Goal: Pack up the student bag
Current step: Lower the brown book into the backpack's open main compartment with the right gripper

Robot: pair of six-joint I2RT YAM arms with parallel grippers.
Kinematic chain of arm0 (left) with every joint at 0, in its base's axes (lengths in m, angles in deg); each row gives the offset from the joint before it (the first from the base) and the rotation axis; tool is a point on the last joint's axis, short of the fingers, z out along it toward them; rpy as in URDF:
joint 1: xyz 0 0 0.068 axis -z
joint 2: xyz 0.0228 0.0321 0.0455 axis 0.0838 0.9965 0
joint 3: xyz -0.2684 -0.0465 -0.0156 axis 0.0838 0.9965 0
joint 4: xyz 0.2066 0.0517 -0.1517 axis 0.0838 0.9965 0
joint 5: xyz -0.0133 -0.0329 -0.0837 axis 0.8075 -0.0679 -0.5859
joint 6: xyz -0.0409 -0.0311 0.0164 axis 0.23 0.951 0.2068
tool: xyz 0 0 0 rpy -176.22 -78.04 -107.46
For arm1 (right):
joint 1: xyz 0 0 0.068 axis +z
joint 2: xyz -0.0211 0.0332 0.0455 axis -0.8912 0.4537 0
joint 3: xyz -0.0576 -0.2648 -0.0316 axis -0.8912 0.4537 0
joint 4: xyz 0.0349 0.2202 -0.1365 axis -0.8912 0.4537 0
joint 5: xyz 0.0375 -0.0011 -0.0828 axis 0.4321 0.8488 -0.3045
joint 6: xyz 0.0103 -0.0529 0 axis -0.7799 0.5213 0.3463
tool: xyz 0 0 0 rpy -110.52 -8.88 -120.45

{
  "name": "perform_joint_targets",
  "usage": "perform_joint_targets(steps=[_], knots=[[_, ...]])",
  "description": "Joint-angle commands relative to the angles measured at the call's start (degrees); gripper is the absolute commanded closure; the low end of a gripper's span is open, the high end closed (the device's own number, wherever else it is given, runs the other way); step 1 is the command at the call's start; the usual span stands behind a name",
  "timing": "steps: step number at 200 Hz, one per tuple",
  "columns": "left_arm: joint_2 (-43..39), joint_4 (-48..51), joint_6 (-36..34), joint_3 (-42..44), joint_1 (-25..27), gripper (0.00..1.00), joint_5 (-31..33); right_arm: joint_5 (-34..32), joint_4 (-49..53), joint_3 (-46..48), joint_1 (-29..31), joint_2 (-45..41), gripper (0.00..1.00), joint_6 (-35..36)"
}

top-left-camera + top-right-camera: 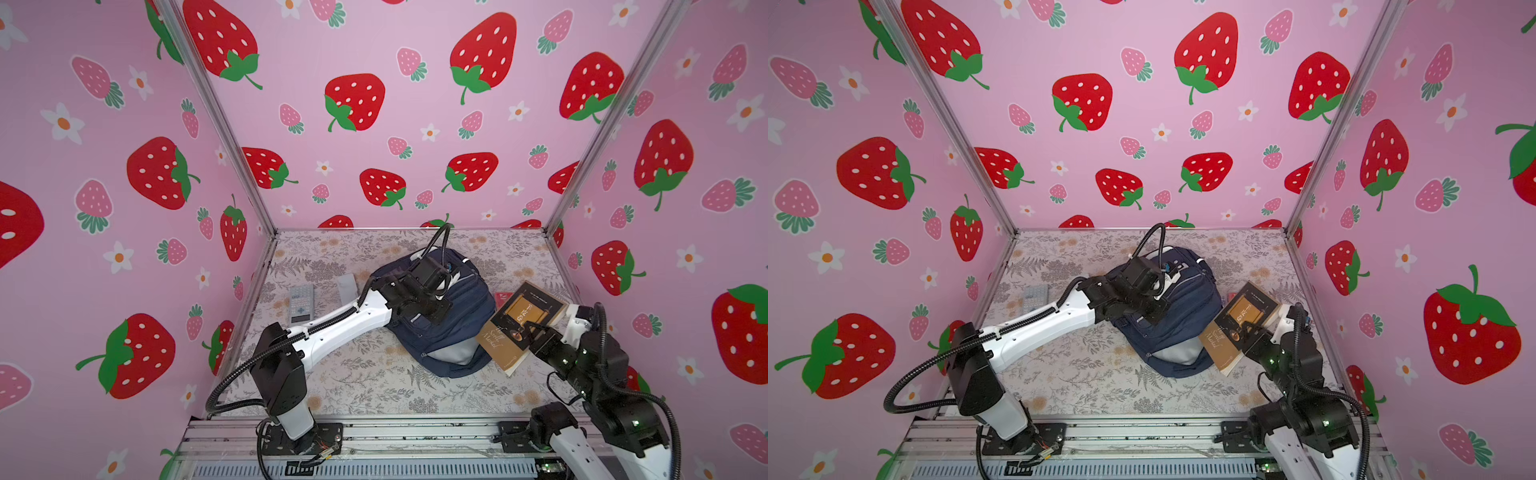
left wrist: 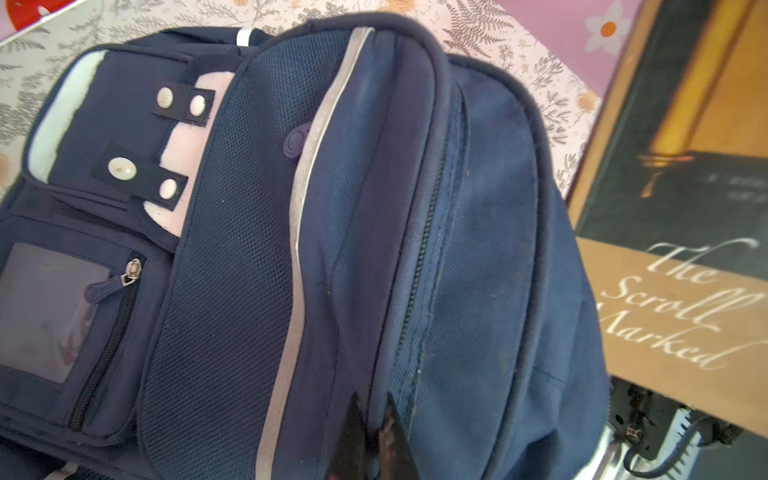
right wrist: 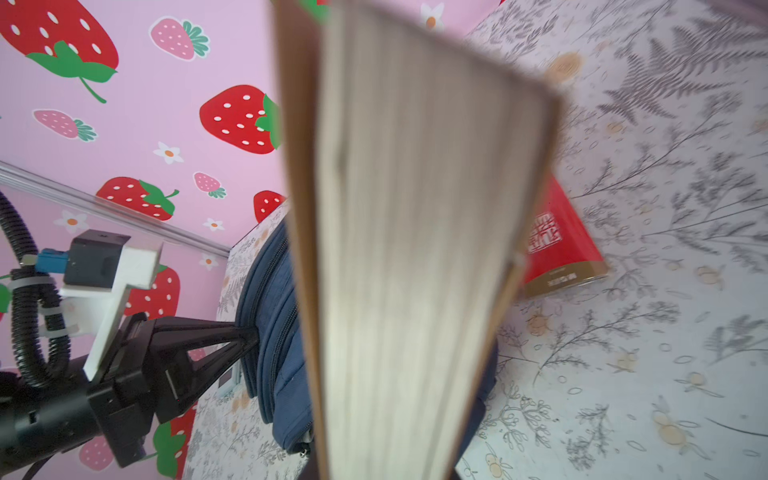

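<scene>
The student bag [image 1: 446, 332] [image 1: 1177, 328], a navy backpack with silver stripes, lies on the floral table in both top views. My left gripper [image 1: 434, 313] [image 2: 374, 419] rests on the bag's upper face. It is shut, pinching a fold of blue fabric beside a zip [image 2: 419, 266]. A brown and black book [image 1: 519, 324] [image 1: 1237, 324] titled "The Scroll Marked" is tilted against the bag's right side. My right gripper [image 1: 536, 334] is shut on its near edge. In the right wrist view the book's page edge [image 3: 415, 249] hides the fingertips.
A grey calculator [image 1: 301, 303] and a pale flat pouch [image 1: 347, 286] lie left of the bag. A red box [image 3: 561, 245] [image 1: 500, 297] sits behind the book. Strawberry-print walls close in the table on three sides, and the arm bases stand on the front rail.
</scene>
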Motion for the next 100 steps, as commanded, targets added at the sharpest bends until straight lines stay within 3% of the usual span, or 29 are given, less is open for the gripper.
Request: perform_joint_targets(steps=[1,37,100], knots=[[-3.7,-9.3,2.4,0.9,-1.1,1.0,-7.2,9.2,-11.7,7.5,-0.3,-1.8,1.0,-7.4],[-5.0,-12.6,4.9,2.4,-2.7,1.0,-12.6,17.0,-31.1,21.0,-0.3,-2.4,1.0,-17.7],[-3.8,-13.2,6.6,1.3,-4.3,1.0,-17.5,18.3,-47.6,31.7,0.3,-1.8,1.0,-27.3]])
